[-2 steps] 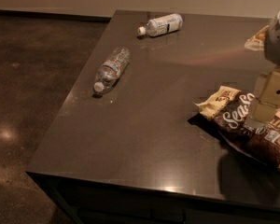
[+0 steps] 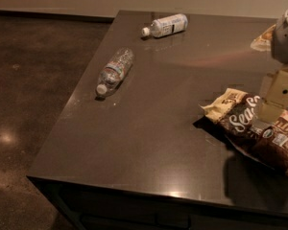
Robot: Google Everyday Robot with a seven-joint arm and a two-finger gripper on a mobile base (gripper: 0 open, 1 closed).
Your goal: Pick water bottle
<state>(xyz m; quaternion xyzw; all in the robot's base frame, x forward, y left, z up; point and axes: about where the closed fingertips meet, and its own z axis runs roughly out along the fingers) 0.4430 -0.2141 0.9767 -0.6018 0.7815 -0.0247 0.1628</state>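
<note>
Camera view: the water bottle (image 2: 114, 73) is lying on its side near the left edge of the dark table (image 2: 149, 147), cap pointing toward the front-left corner, nothing touching it. A white-labelled bottle (image 2: 165, 26) is lying by the far edge, near the far-left corner. The gripper (image 2: 278, 92) is hanging at the right edge over a brown snack bag (image 2: 259, 135) and is cut off by the frame. How wide it is standing, or whether it is gripping anything, cannot be told. A pale wrapper (image 2: 263, 40) is sitting half hidden at the far right. Against the earlier frame, bottles, bag and gripper are sitting in the same spots.
</note>
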